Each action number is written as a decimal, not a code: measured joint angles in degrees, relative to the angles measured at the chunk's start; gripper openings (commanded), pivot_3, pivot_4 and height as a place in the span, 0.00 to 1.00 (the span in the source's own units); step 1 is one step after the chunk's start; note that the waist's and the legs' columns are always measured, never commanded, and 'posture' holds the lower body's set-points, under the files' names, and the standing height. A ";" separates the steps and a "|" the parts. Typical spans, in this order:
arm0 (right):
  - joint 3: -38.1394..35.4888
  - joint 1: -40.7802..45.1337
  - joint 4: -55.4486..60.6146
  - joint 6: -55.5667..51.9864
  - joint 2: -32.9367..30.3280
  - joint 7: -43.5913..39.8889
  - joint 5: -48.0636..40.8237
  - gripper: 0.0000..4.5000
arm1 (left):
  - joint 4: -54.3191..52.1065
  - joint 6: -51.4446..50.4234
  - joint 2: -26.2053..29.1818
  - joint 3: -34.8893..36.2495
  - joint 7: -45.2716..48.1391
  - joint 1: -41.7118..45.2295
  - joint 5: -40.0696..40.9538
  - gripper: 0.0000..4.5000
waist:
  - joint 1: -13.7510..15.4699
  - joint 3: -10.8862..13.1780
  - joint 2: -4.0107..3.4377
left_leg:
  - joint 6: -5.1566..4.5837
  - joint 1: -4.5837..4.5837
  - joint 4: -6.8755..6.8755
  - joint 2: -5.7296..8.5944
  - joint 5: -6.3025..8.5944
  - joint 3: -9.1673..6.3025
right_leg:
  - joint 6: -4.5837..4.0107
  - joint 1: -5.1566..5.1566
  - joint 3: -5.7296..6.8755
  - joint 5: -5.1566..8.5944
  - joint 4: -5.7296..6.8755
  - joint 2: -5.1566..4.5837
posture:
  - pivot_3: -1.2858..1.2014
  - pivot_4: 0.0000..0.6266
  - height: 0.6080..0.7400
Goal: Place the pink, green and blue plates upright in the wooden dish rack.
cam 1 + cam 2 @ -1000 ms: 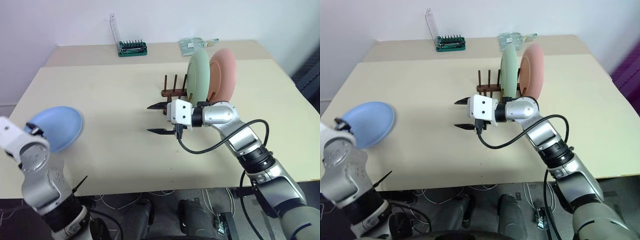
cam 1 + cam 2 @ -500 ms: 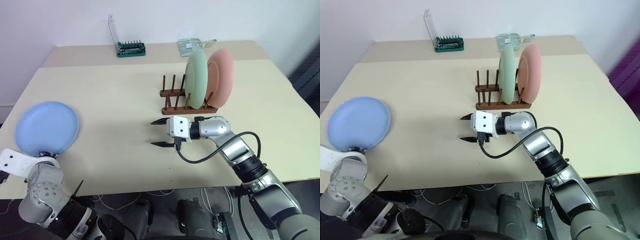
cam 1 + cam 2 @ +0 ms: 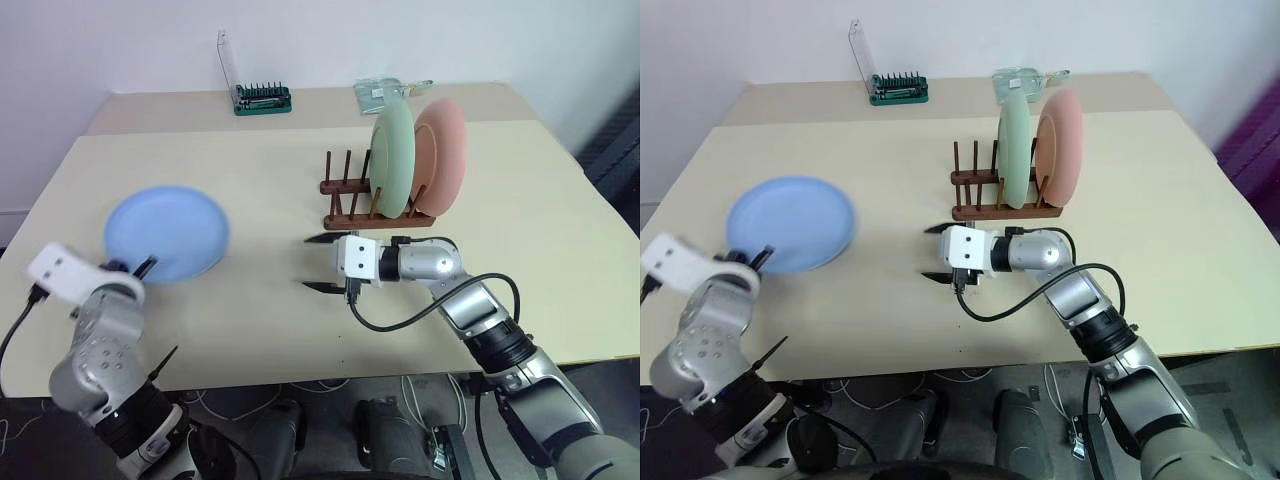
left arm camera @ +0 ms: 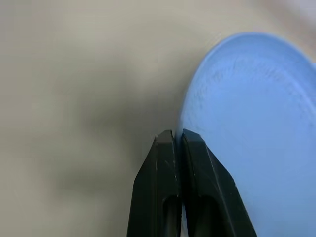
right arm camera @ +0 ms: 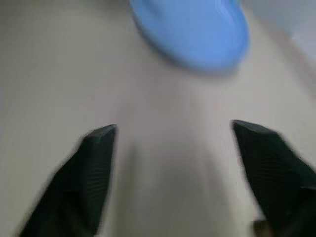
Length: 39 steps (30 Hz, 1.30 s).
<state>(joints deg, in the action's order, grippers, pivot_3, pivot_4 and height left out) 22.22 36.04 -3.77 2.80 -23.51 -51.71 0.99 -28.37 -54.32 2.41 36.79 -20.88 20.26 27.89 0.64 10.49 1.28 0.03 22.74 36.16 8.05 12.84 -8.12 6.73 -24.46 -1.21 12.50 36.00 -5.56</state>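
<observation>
Blue plate (image 3: 166, 234), judged light, stiff and slick, pinched at its rim by left gripper (image 4: 177, 136); right gripper (image 3: 322, 264) spread wide, empty.

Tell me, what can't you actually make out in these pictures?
- Whether the left gripper really pinches the blue plate's rim: the shut fingers cover the contact in the left wrist view.
- The blue plate is blurred in the right wrist view.
- Contents of the green tray: too small in the head views.
- Pink plate's seat in the rack: hidden by the green plate.
</observation>
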 measured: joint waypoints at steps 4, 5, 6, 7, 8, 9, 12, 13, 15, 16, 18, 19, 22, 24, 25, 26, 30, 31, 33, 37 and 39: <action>0.15 3.62 -1.19 7.49 1.51 3.72 4.53 0.99 | -1.73 1.20 1.82 -11.40 2.17 1.58 -2.88 0.00 | -0.21 -0.01 -0.01 | 0.01 -0.05 -0.11 0.00 0.00 0.03 | -0.01 -0.03 -0.04 0.00 0.00 0.00 | 0.52 0.24 1.00; 0.51 4.63 -2.36 9.43 2.09 5.02 6.19 0.99 | -1.77 1.19 1.84 -13.46 2.48 2.44 -3.21 0.00 | -0.21 -0.01 -0.01 | 0.03 -0.05 -0.12 0.00 -0.01 0.03 | -0.01 -0.03 -0.04 0.00 0.00 0.01 | 0.52 0.24 1.00; 1.01 5.50 -3.51 11.21 2.70 6.20 7.86 0.99 | -1.92 1.15 1.84 -15.27 2.98 3.28 -3.41 0.00 | -0.19 -0.01 -0.01 | 0.04 -0.05 -0.11 -0.01 -0.02 0.03 | -0.01 -0.03 -0.04 0.00 0.00 0.01 | 0.52 0.24 1.00; 1.63 6.08 -4.60 12.83 3.16 7.15 9.35 0.99 | -2.23 0.92 1.91 -16.60 3.37 3.81 -3.46 0.00 | -0.22 0.00 -0.01 | 0.06 -0.05 -0.12 0.00 -0.03 0.03 | -0.01 -0.03 -0.04 0.00 -0.01 0.01 | 0.52 0.24 1.00; 2.49 6.80 -6.16 14.53 3.32 8.16 11.29 0.99 | -2.33 0.48 2.31 -18.04 3.68 4.44 -3.61 0.00 | -0.26 0.00 -0.01 | 0.07 -0.05 -0.12 0.00 -0.04 0.03 | -0.01 -0.03 -0.04 0.00 0.00 0.01 | 0.52 0.24 1.00; 3.38 7.49 -8.01 16.32 3.37 9.20 13.24 0.99 | -2.70 -0.41 2.86 -19.41 4.19 4.99 -3.63 0.00 | -0.26 0.00 -0.01 | 0.13 -0.05 -0.12 0.00 -0.08 0.03 | -0.01 -0.03 -0.04 0.00 0.00 0.01 | 0.52 0.24 1.00; 4.52 8.36 -12.15 19.99 3.70 11.25 16.80 0.99 | -3.36 -2.43 3.18 -20.22 4.62 6.23 -3.38 0.00 | -0.37 0.00 -0.01 | 0.26 -0.05 -0.14 0.00 -0.16 0.02 | -0.01 -0.04 -0.05 0.00 0.00 0.02 | 0.52 0.24 1.00; 4.74 8.73 -13.53 20.84 3.99 11.95 17.64 0.99 | -3.45 -3.01 3.23 -20.14 4.72 6.76 -3.37 0.00 | -0.43 0.00 -0.01 | 0.27 -0.06 -0.14 0.00 -0.17 0.02 | -0.01 -0.05 -0.05 0.00 0.00 0.02 | 0.52 0.24 1.00; 5.16 9.94 -16.17 22.01 4.85 13.64 19.83 0.87 | -4.15 -4.41 4.28 -20.27 5.82 7.19 -3.16 0.00 | -0.62 0.01 -0.01 | 0.33 -0.05 -0.16 -0.01 -0.20 0.02 | -0.02 -0.06 -0.06 0.00 0.02 0.03 | 0.52 0.24 1.00; 5.40 10.57 -17.29 22.30 5.21 14.71 20.97 0.81 | -4.54 -5.23 4.75 -20.26 6.34 7.23 -2.85 0.00 | -0.71 0.01 -0.02 | 0.36 -0.06 -0.16 -0.01 -0.24 0.02 | -0.02 -0.06 -0.07 0.00 0.02 0.03 | 0.52 0.24 1.00; 5.62 11.48 -19.14 22.91 5.86 16.45 22.98 0.58 | -5.24 -6.44 4.97 -20.12 7.10 7.23 -2.24 0.00 | -1.00 0.01 -0.02 | 0.37 -0.05 -0.17 -0.01 -0.24 0.01 | -0.02 -0.06 -0.07 0.00 0.02 0.03 | 0.52 0.24 1.00; 5.67 11.72 -19.76 23.16 6.10 17.14 23.74 0.47 | -5.65 -6.82 4.96 -20.06 7.38 7.25 -2.07 0.00 | -1.02 0.01 -0.01 | 0.37 -0.05 -0.16 0.00 -0.24 0.00 | -0.03 -0.05 -0.07 0.00 0.02 0.03 | 0.52 0.24 1.00; 6.22 11.73 -21.28 24.07 6.21 18.53 25.50 0.14 | -6.25 -7.73 4.96 -19.13 7.76 7.53 -1.58 0.00 | -1.25 0.01 -0.01 | 0.37 -0.06 -0.17 0.00 -0.24 0.00 | -0.03 -0.05 -0.07 0.00 0.02 0.03 | 0.52 0.24 1.00; 6.24 11.73 -21.84 24.47 6.09 19.50 26.23 0.00 | -6.36 -8.05 4.93 -18.73 7.86 7.51 -1.50 0.00 | -1.31 0.01 -0.02 | 0.39 -0.06 -0.19 -0.01 -0.25 0.00 | -0.03 -0.07 -0.08 0.00 0.02 0.04 | 0.52 0.24 1.00; 6.18 11.74 -21.84 24.85 6.06 20.09 26.52 0.00 | -6.36 -8.32 4.90 -18.10 7.97 7.49 -1.42 0.00 | -1.32 0.01 -0.02 | 0.39 -0.06 -0.20 -0.01 -0.25 -0.01 | -0.03 -0.07 -0.08 0.00 0.02 0.04 | 0.52 0.24 1.00; 6.31 11.74 -21.84 25.24 6.04 20.09 27.01 0.00 | -6.52 -8.50 4.88 -18.04 8.07 7.53 -1.29 0.00 | -1.32 0.01 -0.02 | 0.39 -0.06 -0.20 -0.01 -0.25 0.00 | -0.03 -0.07 -0.08 0.00 0.02 0.04 | 0.52 0.24 1.00; 6.32 11.73 -21.73 25.63 5.70 21.55 28.24 0.00 | -6.56 -7.69 3.99 -17.46 8.42 7.53 -1.09 0.32 | -1.32 0.02 -0.03 | 0.40 -0.06 -0.20 -0.01 -0.25 0.00 | -0.03 -0.07 -0.09 0.00 0.02 0.05 | 0.52 0.24 1.00; 6.32 11.72 -21.70 25.68 5.62 21.72 28.57 0.00 | -6.54 -6.65 3.45 -17.15 8.44 7.56 -1.06 0.44 | -1.31 0.02 -0.02 | 0.40 -0.06 -0.20 -0.01 -0.25 0.00 | -0.03 -0.07 -0.09 0.00 0.01 0.05 | 0.52 0.24 1.00; 6.32 11.72 -21.13 25.91 5.49 22.03 28.85 0.00 | -6.20 -4.02 2.50 -15.55 8.19 8.21 -1.00 0.66 | -1.31 0.03 -0.01 | 0.40 -0.06 -0.20 -0.01 -0.25 0.00 | -0.03 -0.07 -0.09 0.00 0.01 0.05 | 0.52 0.24 1.00; 6.26 11.68 -19.85 26.62 5.32 21.88 28.40 0.00 | -4.87 5.46 1.27 -8.79 5.55 14.07 -0.96 0.88 | -1.38 0.05 0.03 | 0.43 -0.07 -0.22 -0.03 -0.25 0.00 | -0.04 -0.06 -0.09 0.00 -0.01 0.06 | 0.52 0.24 1.00; 6.07 11.65 -19.35 27.19 5.31 21.02 26.59 0.00 | -2.88 9.96 4.77 -6.20 5.09 14.17 -2.46 0.88 | -1.59 0.05 0.02 | 0.44 -0.17 -0.32 -0.04 -0.26 0.05 | -0.06 -0.06 -0.15 0.01 0.01 0.07 | 0.52 0.24 1.00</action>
<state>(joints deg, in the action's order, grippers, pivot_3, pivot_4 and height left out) 28.29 47.70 -23.12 30.00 -18.21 -30.69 27.58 -31.25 -44.36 7.18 30.59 -15.79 34.43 25.43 -0.95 10.54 1.29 0.47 22.57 35.84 8.01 12.57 -8.07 6.67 -24.52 -1.36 12.51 36.01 -5.49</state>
